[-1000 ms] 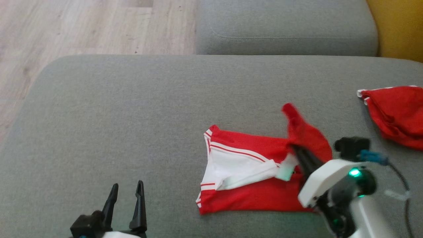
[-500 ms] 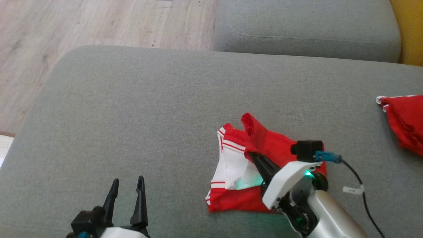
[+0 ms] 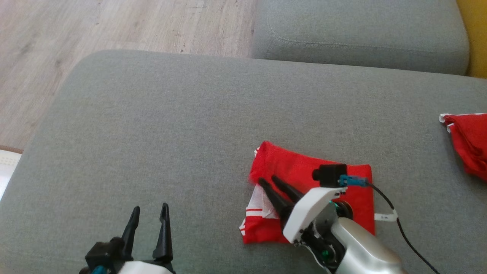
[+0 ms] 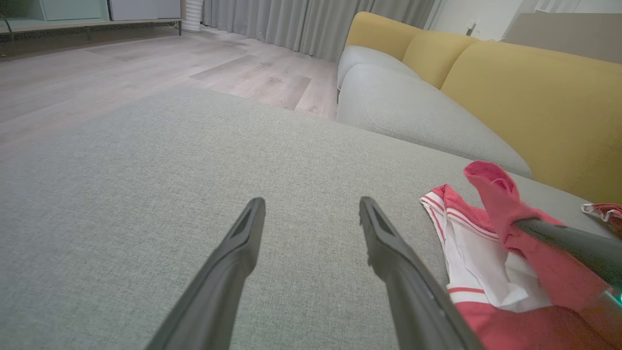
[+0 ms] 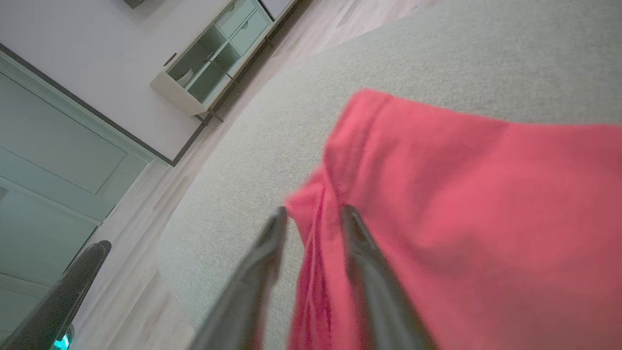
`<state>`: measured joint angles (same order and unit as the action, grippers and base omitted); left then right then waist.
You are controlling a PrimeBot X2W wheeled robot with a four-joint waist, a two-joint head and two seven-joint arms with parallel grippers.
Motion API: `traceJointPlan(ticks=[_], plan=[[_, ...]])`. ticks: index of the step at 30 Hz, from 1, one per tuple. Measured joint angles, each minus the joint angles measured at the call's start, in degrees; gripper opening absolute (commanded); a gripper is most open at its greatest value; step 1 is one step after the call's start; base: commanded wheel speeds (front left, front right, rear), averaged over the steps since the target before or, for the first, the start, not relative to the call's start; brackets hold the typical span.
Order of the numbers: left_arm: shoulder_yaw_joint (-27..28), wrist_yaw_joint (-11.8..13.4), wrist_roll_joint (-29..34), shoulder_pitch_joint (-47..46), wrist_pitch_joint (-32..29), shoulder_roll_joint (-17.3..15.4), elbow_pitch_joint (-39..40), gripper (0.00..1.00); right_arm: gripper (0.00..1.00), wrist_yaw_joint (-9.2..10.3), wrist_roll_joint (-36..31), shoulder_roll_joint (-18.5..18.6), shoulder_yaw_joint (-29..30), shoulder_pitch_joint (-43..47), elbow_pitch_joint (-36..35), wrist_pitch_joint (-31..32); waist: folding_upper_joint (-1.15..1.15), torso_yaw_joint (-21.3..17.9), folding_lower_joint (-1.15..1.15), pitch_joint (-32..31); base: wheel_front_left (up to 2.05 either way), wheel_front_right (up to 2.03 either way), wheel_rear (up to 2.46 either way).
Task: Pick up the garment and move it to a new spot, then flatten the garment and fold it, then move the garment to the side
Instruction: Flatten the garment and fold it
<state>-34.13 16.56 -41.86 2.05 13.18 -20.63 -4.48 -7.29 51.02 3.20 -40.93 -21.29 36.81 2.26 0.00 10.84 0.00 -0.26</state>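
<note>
The garment (image 3: 308, 171) lies at the near right of the grey cushion (image 3: 171, 125), apparently folded once. Your right gripper (image 3: 267, 179) stands parted astride its left edge, and your left gripper (image 3: 150, 208) is spread wide. Another fold remains.

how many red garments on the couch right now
2. One red garment lies folded near the front of the grey cushion, at the right arm's fingers. The second garment sits at the cushion's right edge, cut off by the frame; more may be hidden there.
</note>
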Motion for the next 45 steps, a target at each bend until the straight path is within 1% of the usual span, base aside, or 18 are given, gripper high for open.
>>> traceJointPlan(ticks=[5, 8, 11, 15, 20, 24, 29, 32, 37, 43, 45], plan=[[-0.4, 0.1, 0.0, -0.1, 0.0, 0.3, 0.0, 1.0, 1.0, 0.0, 0.7, 0.0, -3.4, -3.3, 0.3, -3.7, 0.0, -0.5, 0.0, -0.1, 0.0, 0.0, 0.0], [-0.5, 0.1, 0.0, -0.1, 0.0, 0.3, 0.0, 1.0, 1.0, 0.0, -0.2, 0.0, -3.7, -4.4, 0.1, -5.4, 0.0, -0.9, 0.0, -0.2, 0.0, 0.0, 0.0], [-0.8, 0.1, 0.0, -0.1, 0.0, 0.3, 0.0, 1.0, 1.0, 0.0, -4.2, 0.0, -2.3, -5.5, 0.8, -8.5, 0.0, -1.6, 0.0, -0.4, 0.0, 0.0, 0.0], [-1.1, 0.2, 0.0, -0.1, 0.0, 0.4, 0.1, 1.0, 1.0, 0.0, -12.6, 0.0, 4.1, -6.3, 3.8, -12.6, 0.0, -2.6, 0.0, -0.6, 0.0, 0.0, 0.0], [-1.3, 0.1, 0.1, -0.1, 0.0, 0.5, 0.0, 1.0, 1.0, 0.0, -25.4, 0.0, 16.2, -5.9, 5.6, -14.9, 0.0, -3.8, 0.0, -1.1, 0.0, 0.0, 0.0], [-1.5, 0.1, 0.6, -0.7, 0.1, 0.5, -0.3, 1.0, 1.0, 0.0, -33.5, 0.0, 25.9, -1.4, 2.5, -15.4, 0.0, -4.7, 0.0, -1.8, 0.0, 0.0, 0.0], [-1.5, 0.1, 0.7, -1.6, 0.1, 0.5, -0.9, 1.0, 1.0, 0.0, -39.7, 0.0, 34.0, 8.7, -4.1, -15.2, 0.0, -6.1, 0.0, -2.8, 0.0, 0.0, 0.0], [-1.4, 0.0, 0.7, -1.6, 0.5, 0.8, -1.7, 1.0, 1.0, 0.0, -40.1, -0.1, 36.5, 13.5, -8.5, -13.7, 0.0, -7.1, 0.0, -3.3, 0.0, 0.0, 0.0], [-0.9, -0.5, 0.7, -0.7, 0.6, 1.0, -3.2, 1.0, 1.0, 0.0, -41.6, -0.4, 38.7, 19.0, -14.6, -12.3, 0.0, -8.8, 0.0, -4.3, 0.0, 0.0, 0.0], [-0.4, -0.6, 0.7, 1.5, 1.0, 1.4, -4.4, 1.0, 1.0, 0.0, -42.3, -0.5, 39.5, 24.0, -18.7, -11.6, 0.0, -10.0, -0.01, -5.4, 0.0, 0.0, 0.0], [0.1, -0.9, 0.7, 1.9, 1.0, 1.4, -4.4, 1.0, 1.0, 0.0, -42.4, -0.6, 39.5, 25.1, -19.5, -11.6, 0.0, -10.3, -0.01, -5.5, 0.0, 0.0, 0.0]])
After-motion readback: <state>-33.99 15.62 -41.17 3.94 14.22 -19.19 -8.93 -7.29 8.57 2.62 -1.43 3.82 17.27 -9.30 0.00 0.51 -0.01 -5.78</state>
